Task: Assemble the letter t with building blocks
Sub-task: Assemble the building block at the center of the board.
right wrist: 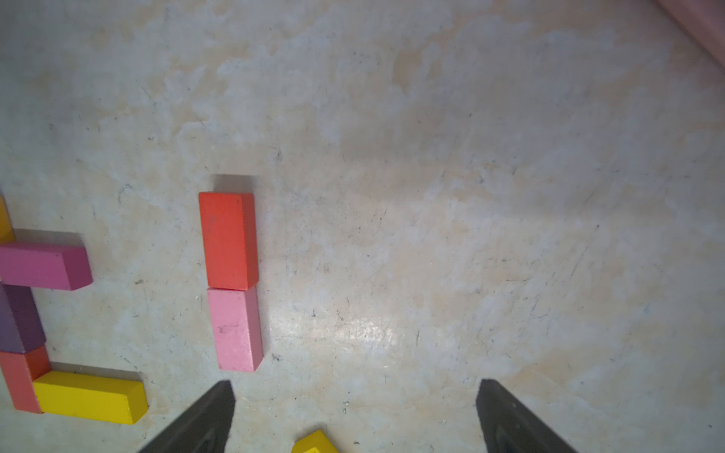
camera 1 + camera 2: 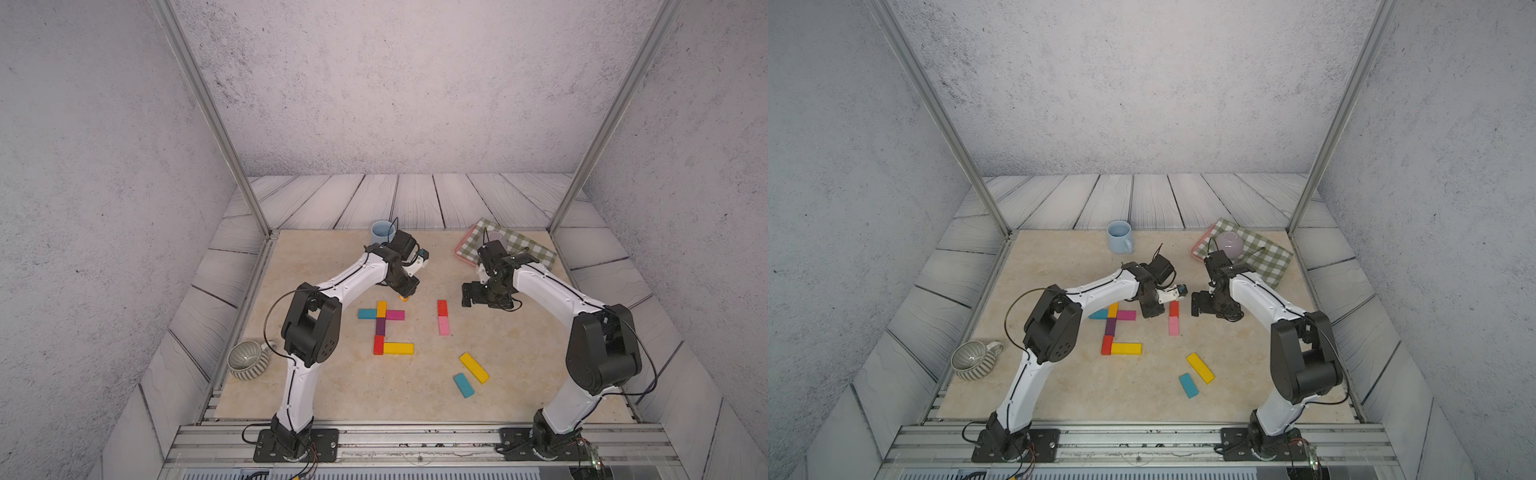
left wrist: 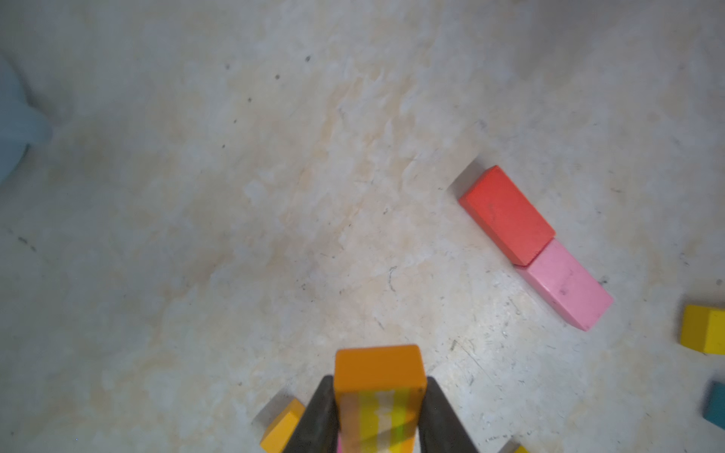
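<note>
My left gripper [image 3: 378, 392] is clamped on an orange block [image 3: 378, 366] at 1 o'clock of the cluster [image 2: 381, 326]. My right gripper [image 1: 356, 386] gapes wide and empty at 3 o'clock of the red block [image 2: 442, 308], which touches the pink block [image 2: 444, 325] end to end. A loose yellow block [image 2: 474, 368] and a loose teal block [image 2: 464, 385] lie at 5 o'clock.

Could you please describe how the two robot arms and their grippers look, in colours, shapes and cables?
The left arm and the right arm both have smooth white links joined by bulky black joint housings, on black base plates. Thin black cables run along them and loop free. The left gripper and the right gripper have dark, wedge-shaped fingers.
</note>
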